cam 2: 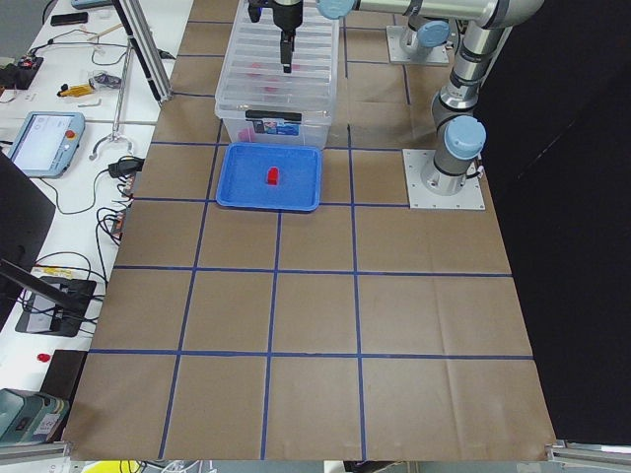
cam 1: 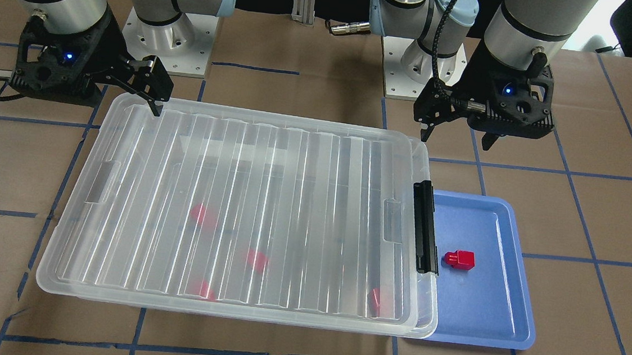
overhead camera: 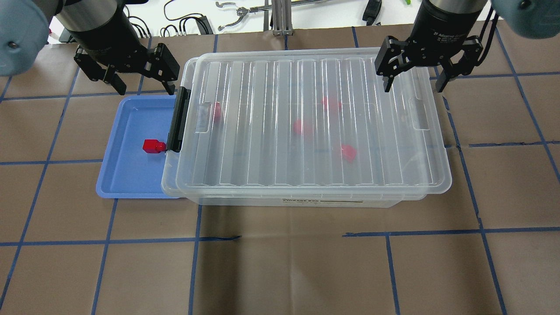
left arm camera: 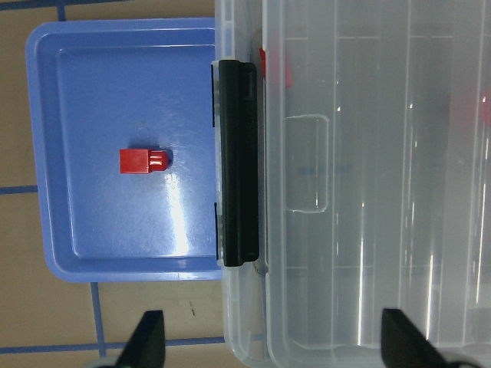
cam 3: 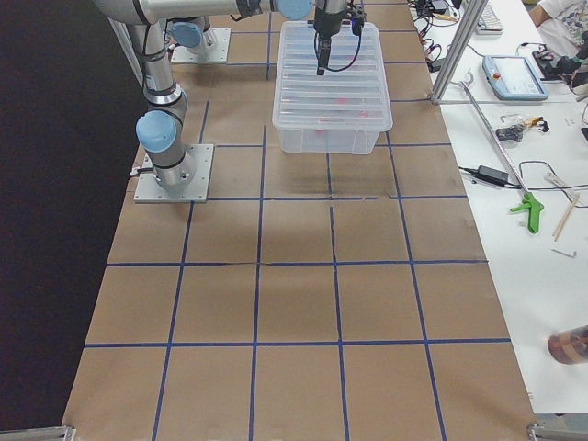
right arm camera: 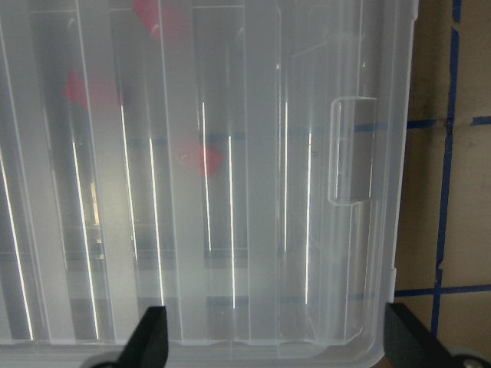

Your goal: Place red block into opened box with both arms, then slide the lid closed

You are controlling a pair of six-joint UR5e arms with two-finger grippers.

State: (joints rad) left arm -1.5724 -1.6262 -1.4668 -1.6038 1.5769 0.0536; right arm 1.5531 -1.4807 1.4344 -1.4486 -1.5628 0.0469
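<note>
A: The left gripper [overhead camera: 145,89]: is it carrying anything?
B: No. Its jaws stand wide apart with nothing between them, and it hangs above the latch end of the box [overhead camera: 306,202]. The right gripper [overhead camera: 413,89] is spread and bare too, above the box's other short end.
A: Where is the red block [overhead camera: 153,146]?
B: Outside the box, on the floor of the blue tray [overhead camera: 127,175] that sits against the box's latch end. Its long axis runs in line with the box's long side, and its stub points at the black latch bar [overhead camera: 177,118].
A: Touching it?
B: The overhead view suggests so, but the front and left wrist views show a strip of tray floor between them.
A: Room around it?
B: Blue floor on every side, then the tray's raised rim.
A: And the lid [overhead camera: 271,144]?
B: Flat on the box, covering nearly all of it. A narrow strip of box rim shows past it at the latch end.
A: Anything unclear?
B: Four red blocks [overhead camera: 302,127] inside are only blurs through the ribs. The box rim hides the tray's edge against the latch end.
</note>
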